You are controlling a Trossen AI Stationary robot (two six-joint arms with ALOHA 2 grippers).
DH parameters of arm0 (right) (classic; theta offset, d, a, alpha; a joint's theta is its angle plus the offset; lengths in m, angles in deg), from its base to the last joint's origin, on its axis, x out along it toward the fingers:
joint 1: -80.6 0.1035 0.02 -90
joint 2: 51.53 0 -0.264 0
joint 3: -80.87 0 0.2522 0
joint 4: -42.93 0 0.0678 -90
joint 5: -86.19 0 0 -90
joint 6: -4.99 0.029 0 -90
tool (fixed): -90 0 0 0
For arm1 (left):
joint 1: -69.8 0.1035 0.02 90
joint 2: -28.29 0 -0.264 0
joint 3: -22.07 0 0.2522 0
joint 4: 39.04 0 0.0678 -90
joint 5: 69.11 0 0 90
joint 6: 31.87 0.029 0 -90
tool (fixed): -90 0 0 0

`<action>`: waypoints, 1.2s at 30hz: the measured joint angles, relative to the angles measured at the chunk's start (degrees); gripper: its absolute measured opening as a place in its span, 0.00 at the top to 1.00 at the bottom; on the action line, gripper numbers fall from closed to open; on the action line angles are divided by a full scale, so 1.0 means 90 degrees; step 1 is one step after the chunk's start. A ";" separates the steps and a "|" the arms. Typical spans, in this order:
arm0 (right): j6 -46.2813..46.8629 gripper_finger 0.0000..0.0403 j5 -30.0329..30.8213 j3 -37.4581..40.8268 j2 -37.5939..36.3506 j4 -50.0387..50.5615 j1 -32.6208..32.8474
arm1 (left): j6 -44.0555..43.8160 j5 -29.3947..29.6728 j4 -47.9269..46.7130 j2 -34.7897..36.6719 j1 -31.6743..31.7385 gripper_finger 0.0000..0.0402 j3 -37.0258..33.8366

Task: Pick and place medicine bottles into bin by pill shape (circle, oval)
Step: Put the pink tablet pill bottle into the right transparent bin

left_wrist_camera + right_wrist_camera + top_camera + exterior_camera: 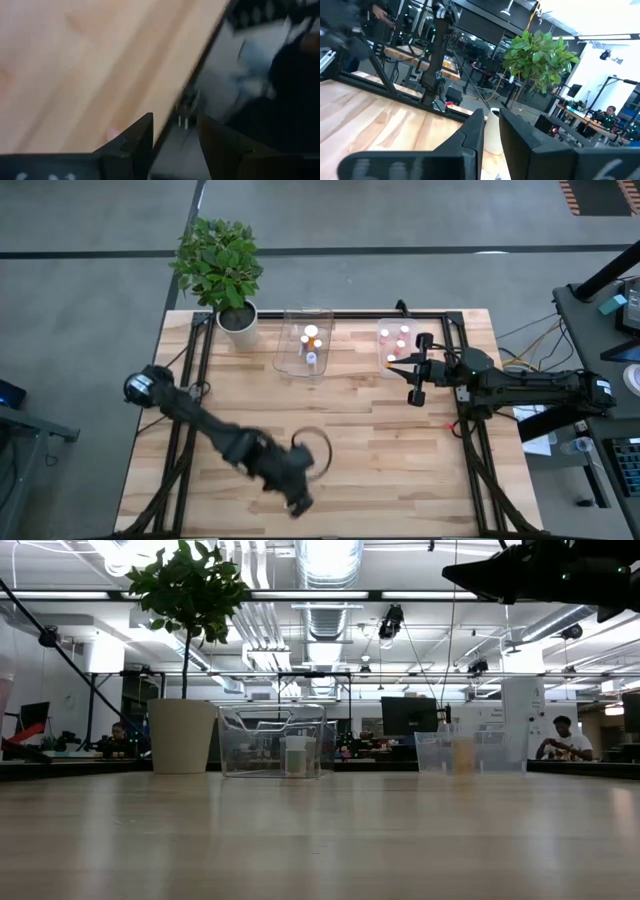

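Observation:
Two clear bins stand at the table's far side. The left bin [305, 345] [272, 740] and the right bin [398, 345] [470, 752] each hold several medicine bottles [312, 335] [395, 340] with white tops, some with orange or pinkish bodies. My left gripper [300, 502] [174, 120] hangs over the table's near edge, blurred, open, with nothing between its fingers. My right gripper [405, 367] [491, 112] hovers by the right bin's near side, well above the table. Its fingers stand almost together with nothing between them.
A potted plant [222, 265] [182, 735] stands at the far left, beside the left bin. Black frame rails [190, 360] run along the table's left and right sides. Bare wood [380, 450] lies between the bins and the near edge. People sit in the room behind.

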 joint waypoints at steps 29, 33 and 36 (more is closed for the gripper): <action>-0.0027 0.87 0.0003 -0.0005 0.0430 -0.0069 -0.0015 | -0.0459 0.3323 -0.0486 -0.0703 -0.3015 0.66 -0.1423; 0.0010 0.87 0.0005 -0.0005 0.0427 -0.0068 -0.0015 | -0.0173 0.3965 0.0349 -0.0703 -0.3000 0.66 -0.1940; 0.0064 0.87 0.0005 -0.0005 0.0430 -0.0064 -0.0014 | 0.0035 0.4178 0.1255 -0.0703 -0.2909 0.66 -0.2412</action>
